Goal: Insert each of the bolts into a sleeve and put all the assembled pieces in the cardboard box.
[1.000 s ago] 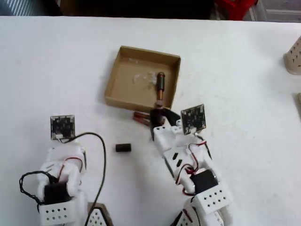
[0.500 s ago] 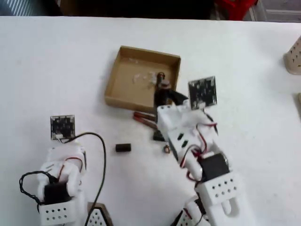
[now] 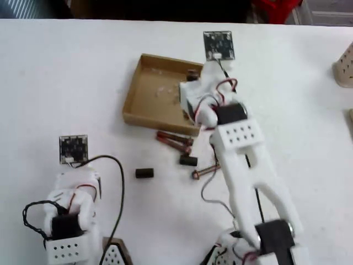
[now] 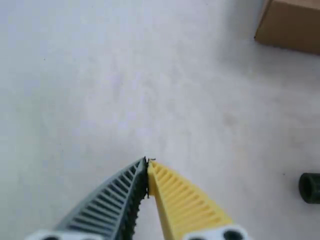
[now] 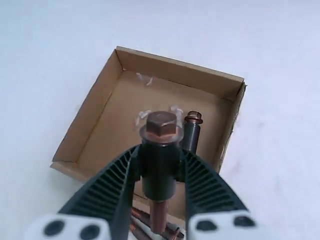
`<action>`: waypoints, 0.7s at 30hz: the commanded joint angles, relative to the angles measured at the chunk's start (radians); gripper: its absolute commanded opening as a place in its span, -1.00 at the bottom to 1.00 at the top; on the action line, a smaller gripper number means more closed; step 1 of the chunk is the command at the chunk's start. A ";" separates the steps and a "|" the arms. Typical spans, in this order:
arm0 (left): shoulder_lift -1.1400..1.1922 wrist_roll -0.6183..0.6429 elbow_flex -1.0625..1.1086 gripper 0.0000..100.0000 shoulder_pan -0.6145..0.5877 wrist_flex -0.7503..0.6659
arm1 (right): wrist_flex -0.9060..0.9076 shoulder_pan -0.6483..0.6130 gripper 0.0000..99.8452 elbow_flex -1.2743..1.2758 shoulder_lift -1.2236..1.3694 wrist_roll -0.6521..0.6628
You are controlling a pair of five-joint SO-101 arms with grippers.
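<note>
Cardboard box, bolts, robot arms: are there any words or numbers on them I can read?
None can be read.
The cardboard box is plain.
The sleeved bolt shows no lettering.
The circuit board on each arm carries marks too small to read.

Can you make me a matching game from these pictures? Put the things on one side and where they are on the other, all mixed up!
Things
1. raised bolt-and-sleeve piece
2. second bolt-and-sleeve piece
3. loose bolts
4. left gripper

Places or states
A. lying inside the cardboard box
B. shut, over the bare table
C. clamped in the right gripper, over the box
D. on the table just outside the box

Pairs: 1-C, 2-A, 3-D, 4-B
</note>
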 commanded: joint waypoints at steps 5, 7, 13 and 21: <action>-0.005 -0.011 0.000 -0.95 -0.010 0.012 | 0.002 0.047 -0.96 -0.281 0.289 0.012; -0.005 -0.011 0.000 -0.95 -0.010 0.012 | 0.004 0.058 -0.96 -0.333 0.363 0.012; -0.005 -0.011 0.000 -0.95 -0.010 0.012 | 0.068 0.084 -0.96 -0.485 0.561 0.012; -0.005 -0.011 0.000 -0.95 -0.010 0.012 | 0.194 0.117 -0.96 -0.741 0.814 0.012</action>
